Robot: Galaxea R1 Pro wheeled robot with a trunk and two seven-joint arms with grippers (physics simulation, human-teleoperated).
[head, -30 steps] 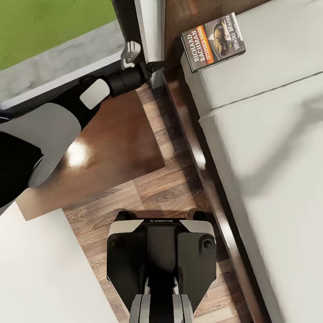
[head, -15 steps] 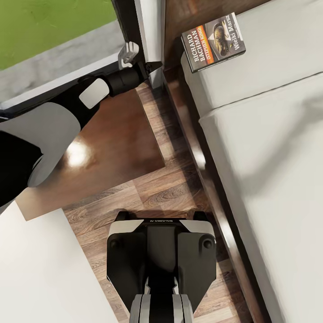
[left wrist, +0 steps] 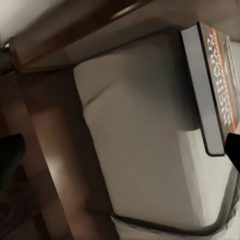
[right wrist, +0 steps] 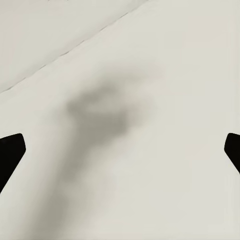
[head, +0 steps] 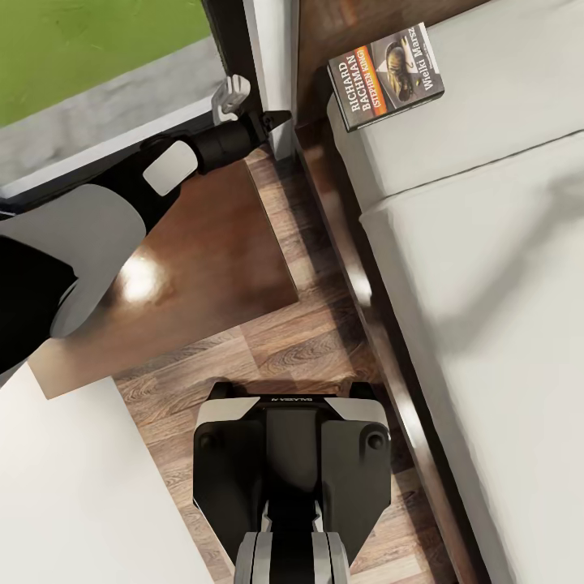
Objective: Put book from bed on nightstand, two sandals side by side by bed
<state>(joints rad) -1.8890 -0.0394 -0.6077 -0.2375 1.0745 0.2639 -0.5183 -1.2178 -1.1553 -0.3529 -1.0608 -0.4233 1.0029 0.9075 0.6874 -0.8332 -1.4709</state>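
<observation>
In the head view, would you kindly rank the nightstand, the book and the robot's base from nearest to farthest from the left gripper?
1. The nightstand, directly under the left gripper and arm.
2. The book, on the bed's corner, to the gripper's right.
3. The robot's base, on the floor at the picture's bottom.

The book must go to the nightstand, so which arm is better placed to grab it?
Probably left: the left gripper hangs open above the nightstand, pointing at the book on the bed corner.

The book [head: 386, 75] lies flat on the pale bed [head: 487, 268] near its headboard corner.
</observation>
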